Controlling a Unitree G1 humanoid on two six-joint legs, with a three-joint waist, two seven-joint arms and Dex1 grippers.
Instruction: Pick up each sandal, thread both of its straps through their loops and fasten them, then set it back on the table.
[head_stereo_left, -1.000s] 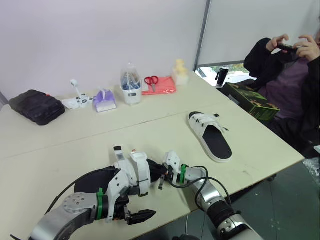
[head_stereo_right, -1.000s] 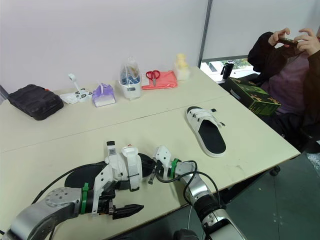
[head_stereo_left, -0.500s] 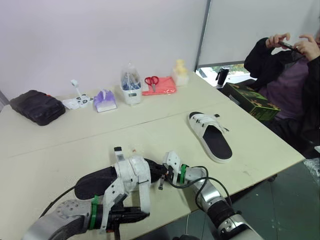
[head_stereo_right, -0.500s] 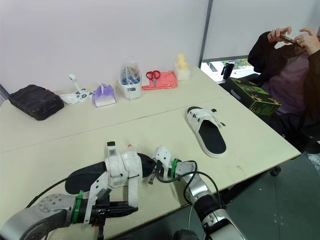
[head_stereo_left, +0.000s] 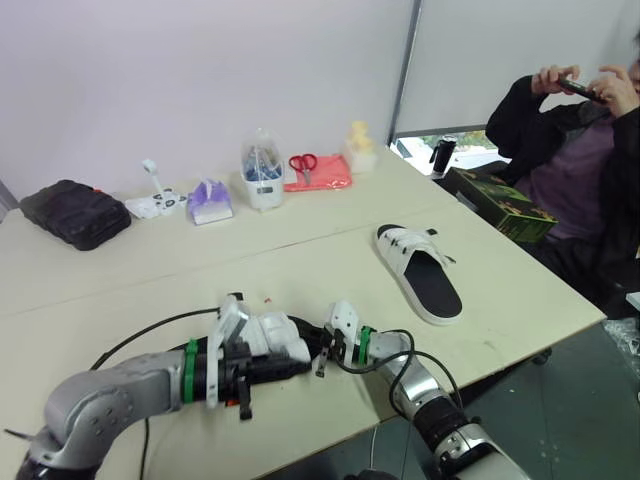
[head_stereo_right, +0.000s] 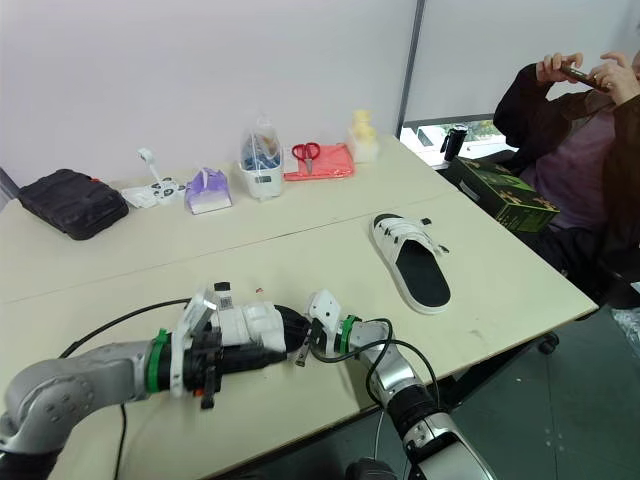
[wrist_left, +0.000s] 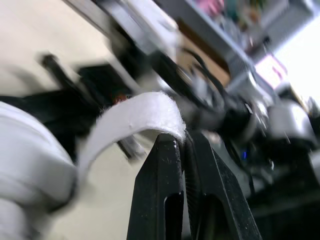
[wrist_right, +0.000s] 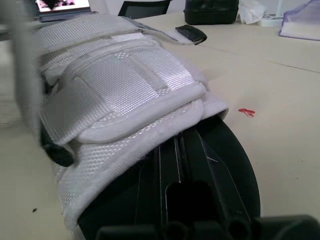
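Table (head_stereo_left: 500, 290) front edge: sandal (head_stereo_left: 275, 335) between both arms. Left jaws clamped on strap (wrist_left: 135, 117) tip; right jaws at toe, state unclear. Risk: thin pinch slips, strap springs back unthreaded; sandal near edge may drop

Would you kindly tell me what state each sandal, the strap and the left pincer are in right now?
Near sandal: one strap loose, not yet fastened.
Strap: free end pinched, arching away from the sandal.
Left pincer: shut on the strap.
Far sandal: lying sole-down on the table, untouched.
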